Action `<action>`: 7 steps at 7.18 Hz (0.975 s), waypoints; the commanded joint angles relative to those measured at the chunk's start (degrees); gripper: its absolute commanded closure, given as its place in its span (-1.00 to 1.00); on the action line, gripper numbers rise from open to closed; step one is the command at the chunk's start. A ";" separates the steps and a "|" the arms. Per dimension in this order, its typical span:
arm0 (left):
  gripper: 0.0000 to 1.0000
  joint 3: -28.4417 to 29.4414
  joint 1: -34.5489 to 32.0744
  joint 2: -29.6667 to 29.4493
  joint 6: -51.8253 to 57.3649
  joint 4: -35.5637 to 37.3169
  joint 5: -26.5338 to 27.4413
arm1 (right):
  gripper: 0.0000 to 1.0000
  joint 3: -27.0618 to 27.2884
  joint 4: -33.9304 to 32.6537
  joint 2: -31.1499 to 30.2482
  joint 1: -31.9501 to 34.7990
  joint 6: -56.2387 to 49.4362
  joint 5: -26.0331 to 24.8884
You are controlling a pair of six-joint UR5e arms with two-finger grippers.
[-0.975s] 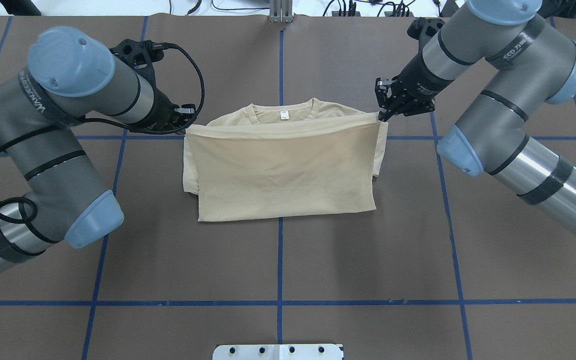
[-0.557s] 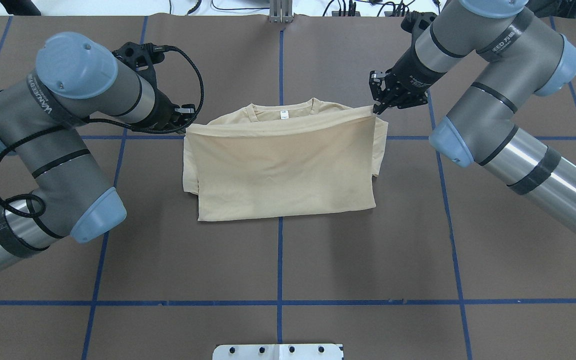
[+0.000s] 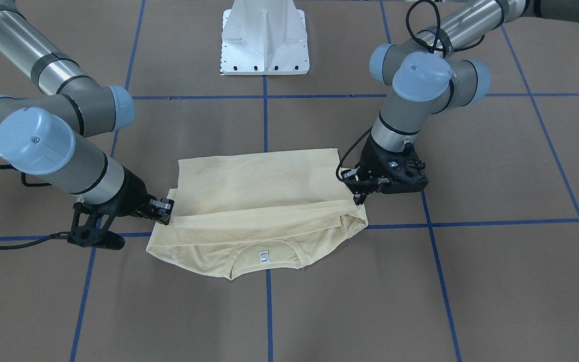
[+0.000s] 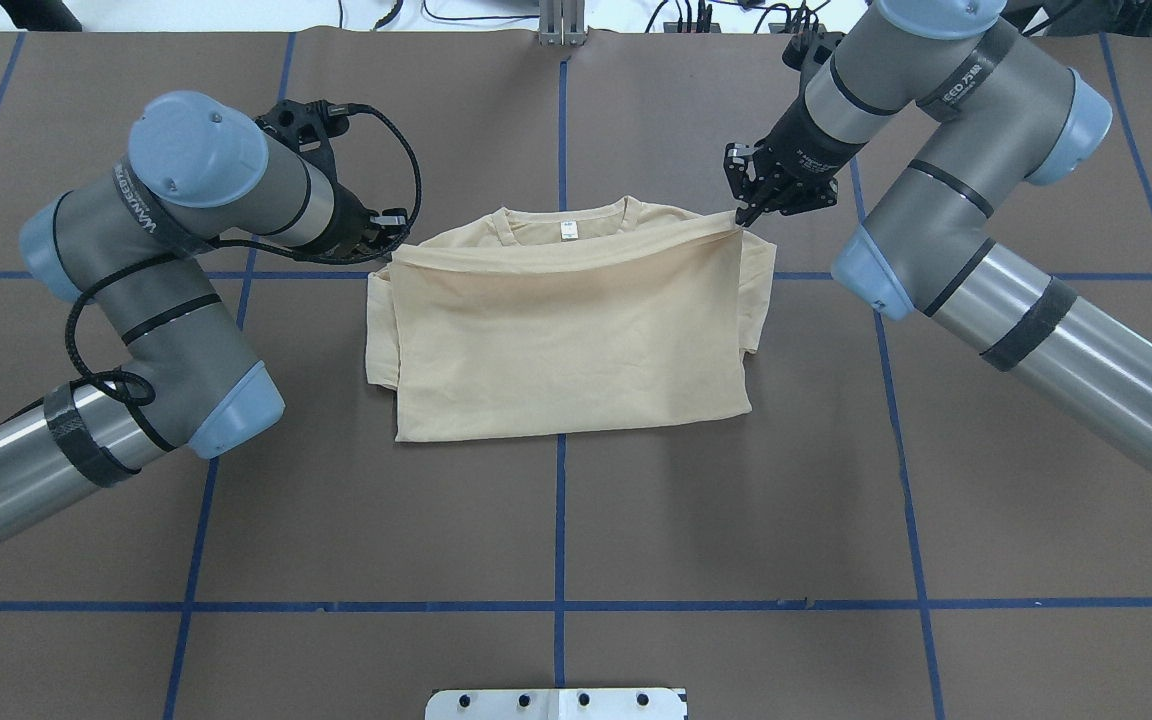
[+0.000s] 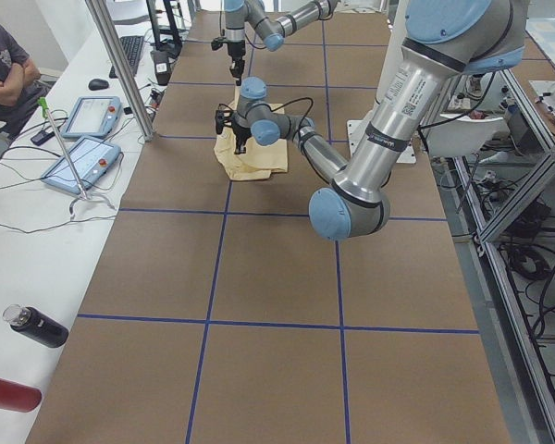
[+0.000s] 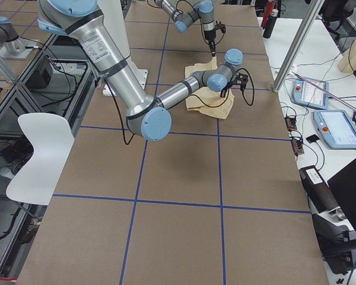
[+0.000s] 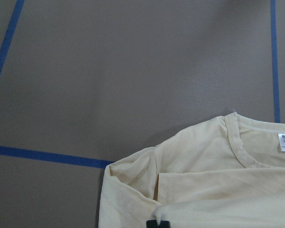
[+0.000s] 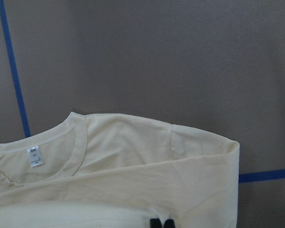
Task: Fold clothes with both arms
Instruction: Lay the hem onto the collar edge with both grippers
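Observation:
The pale cream shirt (image 4: pixel 566 330) lies folded in half on the brown table, front side up, no print in sight. Its collar and white neck tag (image 4: pixel 568 230) show beyond the folded-over edge. My left gripper (image 4: pixel 386 245) is shut on the left corner of that edge, and my right gripper (image 4: pixel 739 215) is shut on the right corner. In the front-facing view the left gripper (image 3: pixel 357 201) is on the right and the right gripper (image 3: pixel 166 216) on the left, both low at the cloth. Each wrist view shows black fingertips (image 7: pixel 157 223) (image 8: pixel 161 223) pinching the cloth below the collar.
Blue tape lines (image 4: pixel 560 520) grid the brown table. The white pedestal base (image 3: pixel 265 40) stands on the robot's side. Tablets (image 5: pixel 83 139) and bottles (image 5: pixel 37 326) lie on a side bench, where a person (image 5: pixel 5 65) sits. A white chair (image 6: pixel 38 154) stands beside the table.
Both grippers have moved down toward the table, lowering the folded edge over the shirt. The left gripper has travelled more than the right.

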 commanded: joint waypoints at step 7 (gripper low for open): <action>1.00 6.30 -0.16 -2.05 -0.40 -3.38 1.95 | 1.00 -8.24 4.75 2.22 -1.16 0.01 -2.33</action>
